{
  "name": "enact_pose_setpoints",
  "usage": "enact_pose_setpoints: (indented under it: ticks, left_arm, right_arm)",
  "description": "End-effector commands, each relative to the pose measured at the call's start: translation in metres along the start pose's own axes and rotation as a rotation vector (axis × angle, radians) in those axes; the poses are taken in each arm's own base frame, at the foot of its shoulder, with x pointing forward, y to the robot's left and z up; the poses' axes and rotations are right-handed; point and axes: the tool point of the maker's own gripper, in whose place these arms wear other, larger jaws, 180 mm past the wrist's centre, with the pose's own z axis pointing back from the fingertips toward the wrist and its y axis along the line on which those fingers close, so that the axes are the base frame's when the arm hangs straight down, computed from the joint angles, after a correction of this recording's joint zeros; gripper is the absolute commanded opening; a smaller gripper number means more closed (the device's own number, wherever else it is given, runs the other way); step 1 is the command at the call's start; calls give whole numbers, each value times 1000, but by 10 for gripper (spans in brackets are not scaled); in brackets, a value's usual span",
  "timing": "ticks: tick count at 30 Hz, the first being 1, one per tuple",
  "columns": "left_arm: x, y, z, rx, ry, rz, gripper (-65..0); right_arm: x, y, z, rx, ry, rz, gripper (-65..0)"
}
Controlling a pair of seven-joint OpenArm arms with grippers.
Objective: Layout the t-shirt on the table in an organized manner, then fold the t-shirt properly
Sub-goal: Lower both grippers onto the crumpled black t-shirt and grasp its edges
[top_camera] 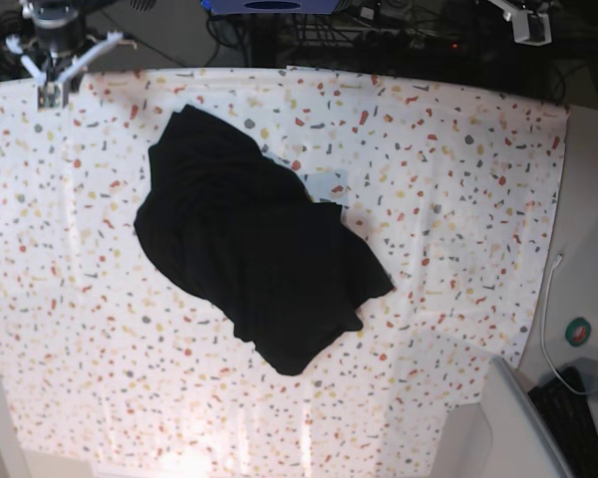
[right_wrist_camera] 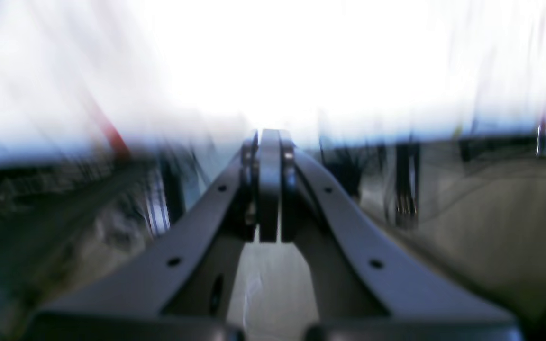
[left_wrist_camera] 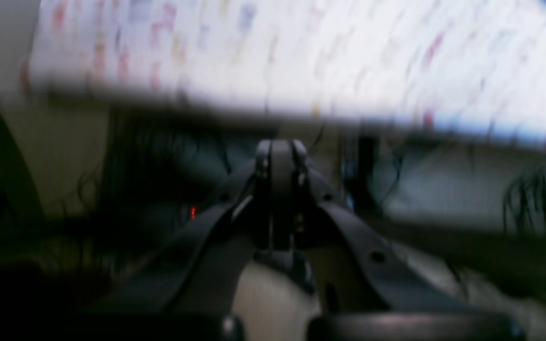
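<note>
The black t-shirt (top_camera: 249,249) lies crumpled in a heap on the flecked white table (top_camera: 458,179), left of centre, with a small pale patch (top_camera: 324,184) showing at its upper right edge. My right gripper (top_camera: 48,92) hangs over the table's far left corner, away from the shirt; in the blurred right wrist view the gripper (right_wrist_camera: 269,137) is shut on nothing. My left gripper (top_camera: 526,25) is beyond the far right edge of the table. In the blurred left wrist view the left gripper (left_wrist_camera: 280,147) is also shut and empty, pointing at the table's edge (left_wrist_camera: 301,109).
A plain grey surface (top_camera: 588,249) borders the table on the right, with a white cable (top_camera: 546,309), a round green item (top_camera: 579,332) and a black keyboard (top_camera: 573,418). Cables and dark equipment (top_camera: 379,25) crowd the space behind the table.
</note>
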Motion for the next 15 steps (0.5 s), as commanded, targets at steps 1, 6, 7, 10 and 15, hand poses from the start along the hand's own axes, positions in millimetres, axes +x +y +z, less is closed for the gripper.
enact_pose_setpoints:
  ticks: [1,6,7,10,15]
  left_arm:
    - [21,1,-5,0,-67,13,-650]
    - [68,-2,-47,-8,-157,162,-650]
    - [75,-1,-57,-10,-152,181,-650]
    - [97,-7,-84,-34,-140,200,-459]
    - [132,-30,-111,-73,-174,276,-388]
  right_arm:
    - [26,7,-2,15,-64,0,-650]
    - [107,58,-29,130,-117,5,-650]
    - [126,71,-32,159,-125,18,-650]
    - [172,106,-38,234,-148,75,-650]
    - [219,137,-64,269,-164,157,-372]
